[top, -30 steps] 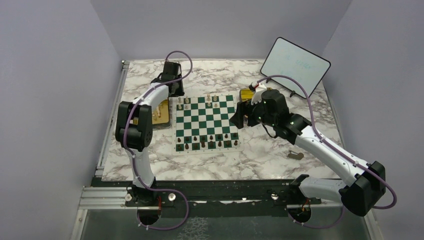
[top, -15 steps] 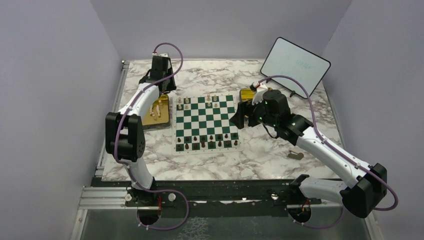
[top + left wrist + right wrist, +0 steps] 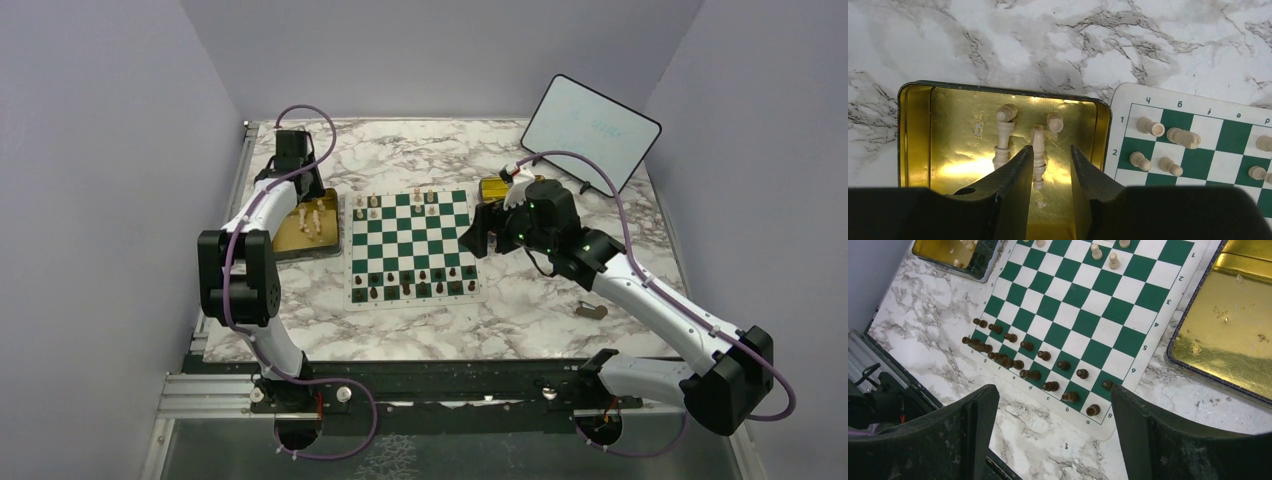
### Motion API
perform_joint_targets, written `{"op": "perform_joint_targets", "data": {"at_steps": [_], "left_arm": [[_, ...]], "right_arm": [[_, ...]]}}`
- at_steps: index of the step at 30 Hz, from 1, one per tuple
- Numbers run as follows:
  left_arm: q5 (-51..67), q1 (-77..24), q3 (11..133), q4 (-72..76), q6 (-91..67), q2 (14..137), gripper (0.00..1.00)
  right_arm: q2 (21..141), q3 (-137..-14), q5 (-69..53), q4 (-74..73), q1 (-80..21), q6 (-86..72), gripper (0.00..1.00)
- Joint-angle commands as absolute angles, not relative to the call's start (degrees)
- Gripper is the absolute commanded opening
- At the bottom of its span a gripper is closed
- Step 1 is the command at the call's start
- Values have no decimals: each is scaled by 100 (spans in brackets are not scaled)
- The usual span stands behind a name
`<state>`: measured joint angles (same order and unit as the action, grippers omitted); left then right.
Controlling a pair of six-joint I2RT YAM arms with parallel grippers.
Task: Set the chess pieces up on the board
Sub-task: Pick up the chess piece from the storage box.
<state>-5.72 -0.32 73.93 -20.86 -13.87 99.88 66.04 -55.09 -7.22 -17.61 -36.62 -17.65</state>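
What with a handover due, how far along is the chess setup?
Done: the dark pieces fill the board's near two rows, and some cream pieces stand on its far rows. In hand: the left gripper hangs open over the gold tray, fingers either side of a cream piece, not gripping it. Left: the other tray pieces, with many far squares bare; right gripper open, empty.

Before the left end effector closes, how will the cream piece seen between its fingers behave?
The piece is lying on its side, so it probably shifts if nudged off-centre. Its rounded body could then roll on the shiny tray. It looks small, so likely light.
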Motion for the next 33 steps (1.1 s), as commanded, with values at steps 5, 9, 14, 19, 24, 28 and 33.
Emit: {"op": "perform_joint_targets", "data": {"at_steps": [5, 9, 14, 19, 24, 28, 33], "left_arm": [[-453, 101, 7397, -1612, -1301, 10331, 34], [-461, 106, 7423, -1544, -1268, 10484, 34], [-248, 105, 7401, -1379, -1196, 10564, 31], [-212, 105, 7417, -1345, -1169, 10648, 31], [-130, 106, 7414, -1346, -1143, 10737, 31], [-120, 106, 7433, -1345, -1150, 10818, 31], [-71, 108, 7477, -1345, -1216, 10877, 26]], "right_arm": [[6671, -5527, -766, -1681, -3630, -1793, 88], [6637, -5505, -716, -1698, -3630, -1784, 88], [6640, -5484, -687, -1711, -3630, -1784, 88], [6669, -5508, -687, -1708, -3630, -1769, 88], [6688, -5518, -635, -1713, -3630, -1734, 88], [6719, -5607, -533, -1833, -3630, -1714, 88], [6588, -5532, -594, -1791, -3630, -1732, 88]]}}
